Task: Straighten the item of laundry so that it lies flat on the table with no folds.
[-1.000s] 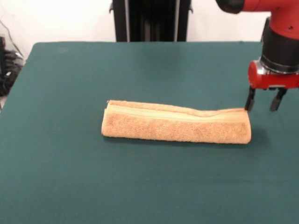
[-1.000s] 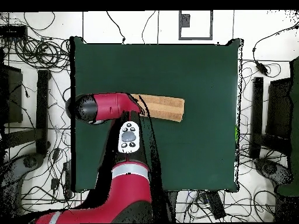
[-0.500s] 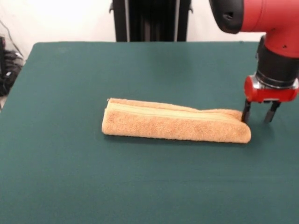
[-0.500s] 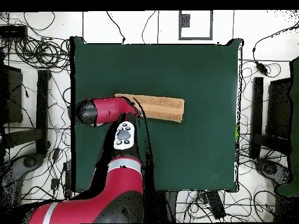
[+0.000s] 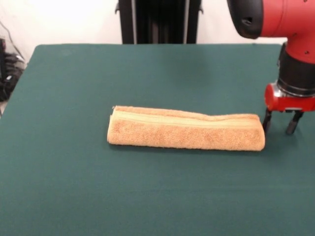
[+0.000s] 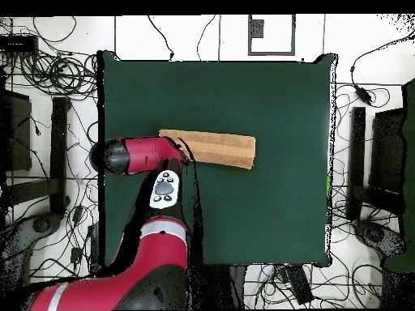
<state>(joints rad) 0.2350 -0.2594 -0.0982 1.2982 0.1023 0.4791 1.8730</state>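
Looking across the table (image 5: pixel 74 187), the front view shows the gripper (image 5: pixel 280 125) itself: two dark fingers (image 5: pixel 267 122) spread apart with nothing between them, tips low over the felt just beside the towel's (image 5: pixel 184 130) right end, one finger touching it. The overhead view hides the gripper under the arm's (image 6: pixel 142 155) red head, but it shows the arm's whole reach, rising from the bottom edge and bending sideways across the table's left part, its head over the towel's (image 6: pixel 215 147) left end. In the front view the wrist hangs straight down, fingers pointing at the table. The towel lies folded into a long narrow bundle near the table's middle, long axis running left to right in both views, with a paler woven band along its upper fold.
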